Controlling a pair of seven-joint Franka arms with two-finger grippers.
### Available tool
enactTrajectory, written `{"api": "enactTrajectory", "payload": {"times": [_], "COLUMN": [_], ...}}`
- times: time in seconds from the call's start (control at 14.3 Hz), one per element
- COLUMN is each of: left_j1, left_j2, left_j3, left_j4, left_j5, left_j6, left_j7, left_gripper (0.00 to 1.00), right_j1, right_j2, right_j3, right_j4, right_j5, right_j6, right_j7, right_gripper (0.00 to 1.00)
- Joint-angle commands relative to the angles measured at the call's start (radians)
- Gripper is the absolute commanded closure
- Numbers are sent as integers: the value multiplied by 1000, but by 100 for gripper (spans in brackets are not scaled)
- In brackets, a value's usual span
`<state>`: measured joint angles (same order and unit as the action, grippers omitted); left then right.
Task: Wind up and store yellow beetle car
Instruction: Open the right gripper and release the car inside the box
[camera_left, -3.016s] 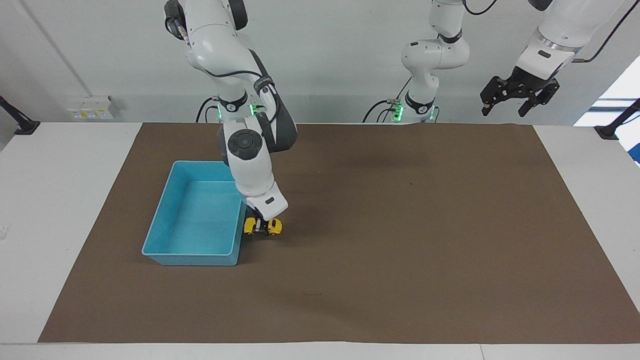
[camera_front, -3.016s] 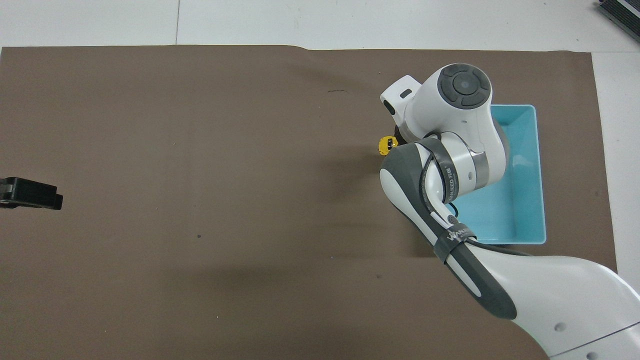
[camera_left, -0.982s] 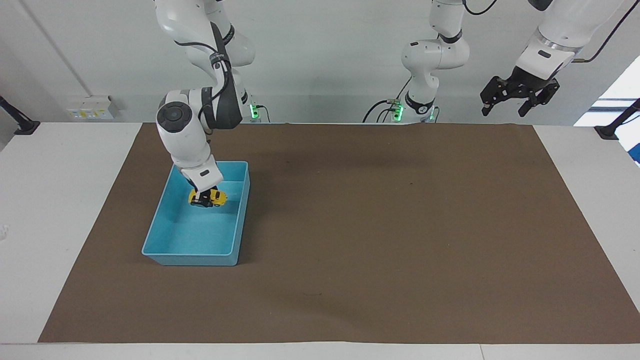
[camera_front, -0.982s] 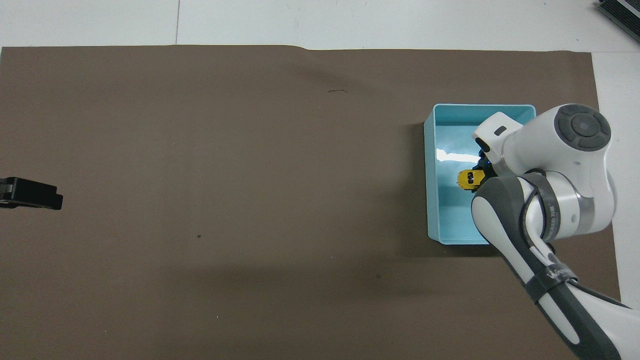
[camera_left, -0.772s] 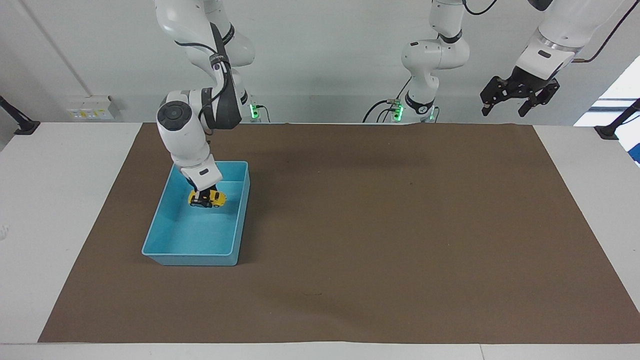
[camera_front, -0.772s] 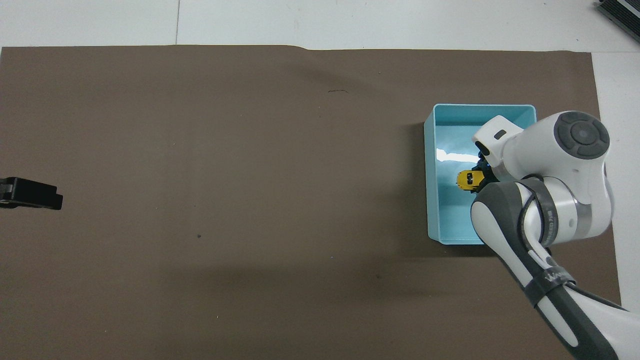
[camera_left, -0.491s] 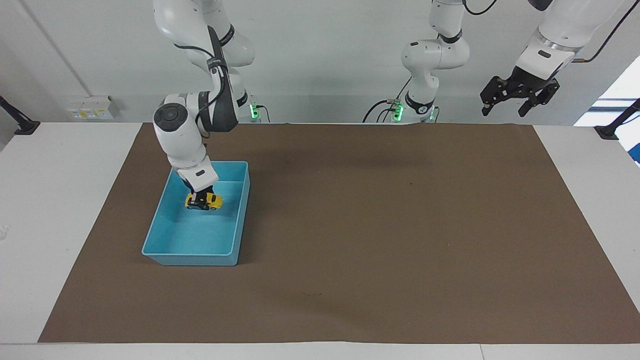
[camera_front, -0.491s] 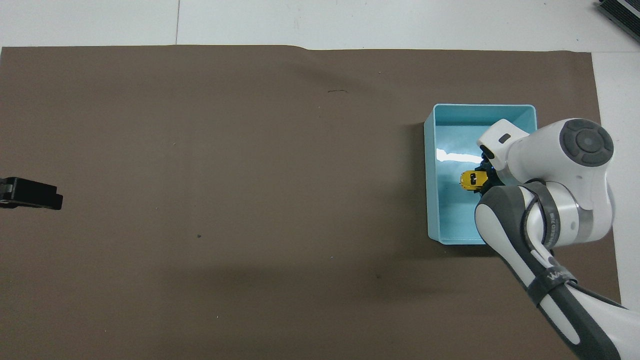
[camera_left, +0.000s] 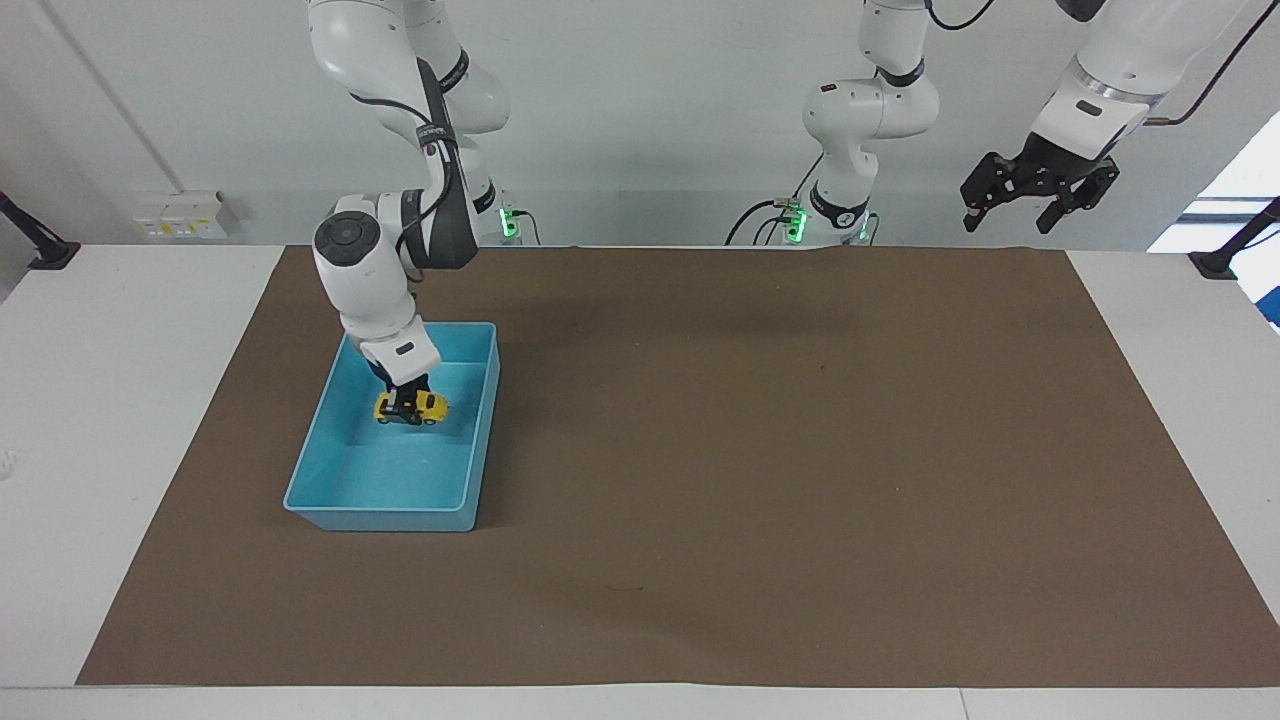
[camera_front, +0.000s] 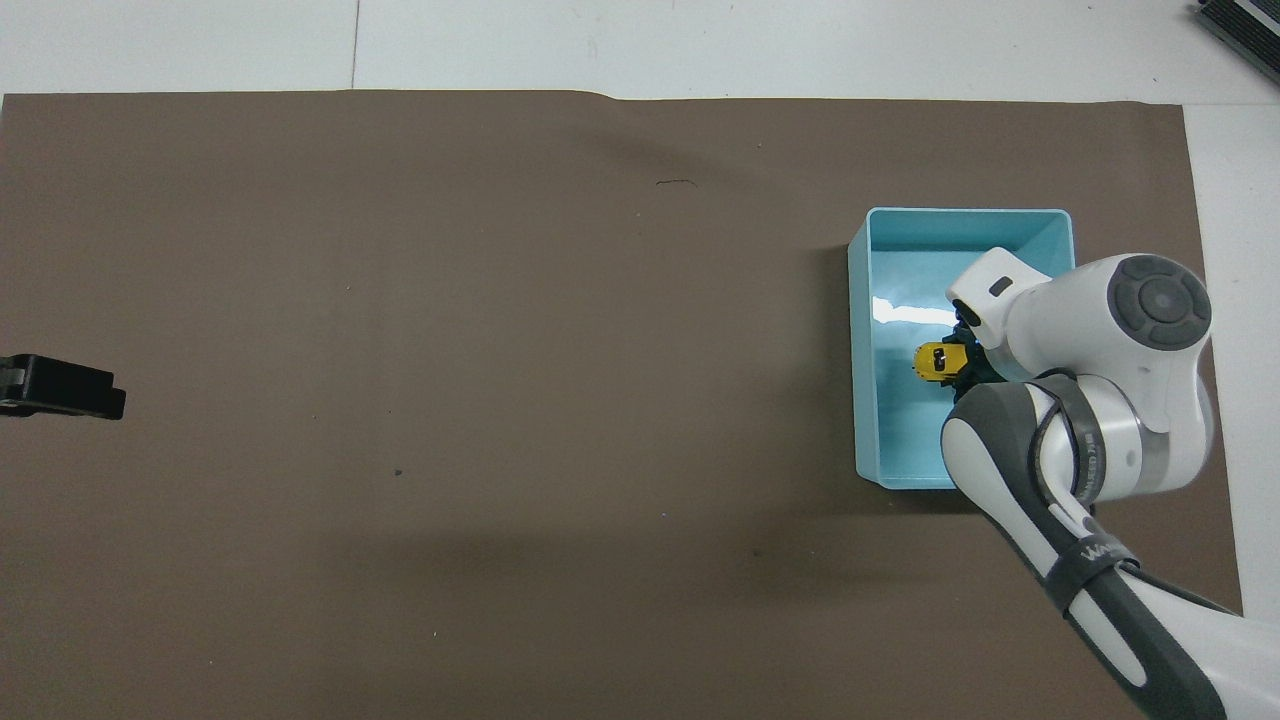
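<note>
Facing view: right pincer (camera_left: 404, 404), clamped on the yellow beetle car (camera_left: 411, 408), hangs inside the light-blue tray (camera_left: 330, 470); next, release. Left pincer (camera_left: 1038, 190) waits, spread, holding nothing.

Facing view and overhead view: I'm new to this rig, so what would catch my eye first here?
The tiny bright yellow beetle car, gripped by the right end effector low inside the light-blue plastic tray at the right arm's end of the brown mat. The left end effector waits raised at the other end, open.
</note>
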<state>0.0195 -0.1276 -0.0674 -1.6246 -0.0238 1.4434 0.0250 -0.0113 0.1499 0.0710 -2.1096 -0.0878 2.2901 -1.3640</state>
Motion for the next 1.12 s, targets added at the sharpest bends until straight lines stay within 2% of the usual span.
{"api": "enactTrajectory", "payload": {"times": [0.0, 0.56, 0.7, 0.84, 0.91, 1.05], "left_j1": [-3, -3, -3, -3, -3, -3], "left_j2": [-20, -20, -20, -20, -20, -20], "left_j3": [8, 8, 8, 8, 8, 8], "left_j4": [-17, -17, -17, -17, -17, -17], "left_j5": [-10, -10, -10, -10, -10, -10], "left_j6": [11, 11, 11, 11, 11, 11], "left_j7": [10, 10, 10, 10, 10, 10], "left_gripper": [0, 0, 0, 0, 0, 0], "right_j1": [-16, -13, -18, -18, -16, -16], "right_j2": [0, 48, 48, 50, 50, 50], "right_j3": [10, 10, 10, 10, 9, 10], "right_j4": [-21, -20, -18, -13, -12, -12], "right_j5": [-12, -12, -12, -4, -1, -1], "right_j6": [37, 78, 77, 68, 66, 66], "right_j7": [-27, -32, -32, -17, -15, -17], "right_gripper": [70, 70, 65, 9, 6, 5]}}
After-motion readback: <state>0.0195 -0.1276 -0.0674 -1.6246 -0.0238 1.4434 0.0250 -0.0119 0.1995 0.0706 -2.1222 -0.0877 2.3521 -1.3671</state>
